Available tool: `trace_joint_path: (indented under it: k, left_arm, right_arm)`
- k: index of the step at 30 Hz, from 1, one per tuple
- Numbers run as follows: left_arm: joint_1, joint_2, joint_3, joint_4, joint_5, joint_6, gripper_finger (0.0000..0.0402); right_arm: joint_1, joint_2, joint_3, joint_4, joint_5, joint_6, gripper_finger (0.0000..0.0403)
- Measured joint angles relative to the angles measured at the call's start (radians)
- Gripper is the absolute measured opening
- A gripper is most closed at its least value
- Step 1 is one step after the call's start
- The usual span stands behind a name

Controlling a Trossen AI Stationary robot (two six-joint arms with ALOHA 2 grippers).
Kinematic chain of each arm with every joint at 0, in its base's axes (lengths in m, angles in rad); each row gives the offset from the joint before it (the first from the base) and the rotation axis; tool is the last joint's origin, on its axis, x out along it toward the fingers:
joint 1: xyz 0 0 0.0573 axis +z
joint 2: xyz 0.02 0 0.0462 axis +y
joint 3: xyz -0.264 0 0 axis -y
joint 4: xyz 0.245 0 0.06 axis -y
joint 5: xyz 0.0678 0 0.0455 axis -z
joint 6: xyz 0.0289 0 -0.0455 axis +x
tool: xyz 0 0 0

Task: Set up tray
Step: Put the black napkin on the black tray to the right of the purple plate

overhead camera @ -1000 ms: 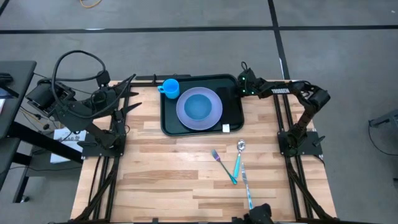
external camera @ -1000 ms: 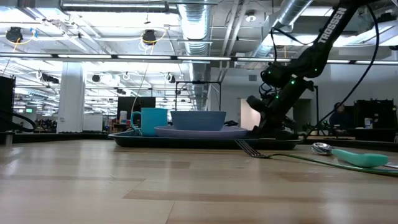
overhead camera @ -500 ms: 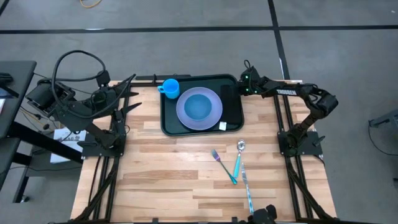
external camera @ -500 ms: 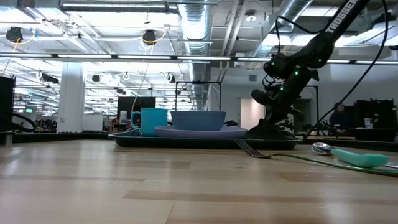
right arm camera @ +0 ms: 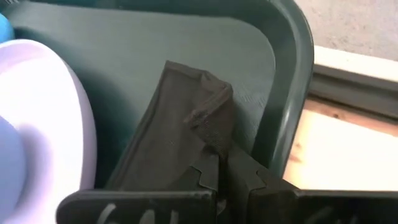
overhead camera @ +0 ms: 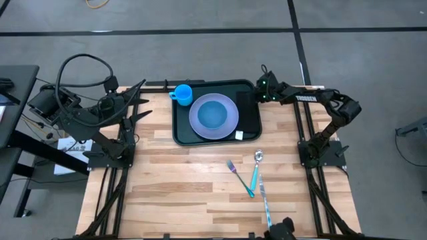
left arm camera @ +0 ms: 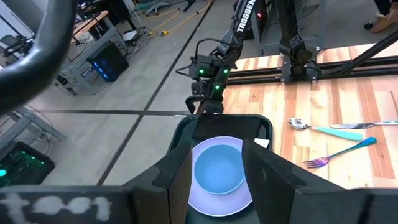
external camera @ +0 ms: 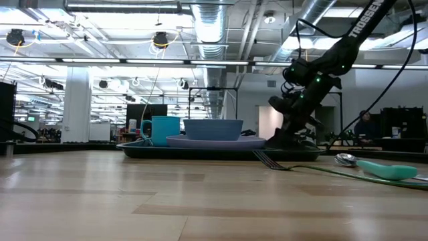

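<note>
The large dark green-black rectangular plastic tray [overhead camera: 217, 112] sits at the far edge of the pale wooden surface [overhead camera: 187, 180], carrying a round lavender plate [overhead camera: 213, 115] with a blue bowl [external camera: 212, 128] on it, a blue mug [overhead camera: 182, 93] at its corner, and a dark folded cloth napkin [right arm camera: 180, 134] along its right side.

I see my right gripper [right arm camera: 219, 167] with fingers closed, pinching a raised fold of that napkin just inside the tray rim. My worry is that if I lift or pull from here, the napkin drags out crooked or bunches against the plate edge, and the plate may get nudged. The fingers are also close to the rim, so a sideways move could shove the tray.

The left gripper [left arm camera: 217, 163] waits, fingers parted and holding nothing, above the left side of the surface. The blue-handled fork [overhead camera: 240, 178], spoon [overhead camera: 256, 168] and knife [overhead camera: 265, 200] lie on the wood, well apart from the tray.
</note>
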Motion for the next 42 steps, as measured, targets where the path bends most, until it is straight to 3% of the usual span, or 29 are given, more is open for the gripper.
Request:
trace_joint_path:
  k: [20,37,42]
  left_arm:
    - [0.000,0.000,0.000,0.000,0.013,-0.021,0.0132]
    - [0.000,0.000,0.000,0.000,0.040,-0.013,0.0132]
    - [0.000,0.000,0.000,0.000,0.040,-0.013,0.0132]
  right_arm:
    - [-0.008,0.000,0.021,-0.001,-0.048,-0.037,0.0014]
    - [-0.008,0.000,0.023,-0.004,-0.044,-0.132,0.0178]
    - [-0.008,0.000,0.069,-0.084,-0.039,-0.184,0.0227]
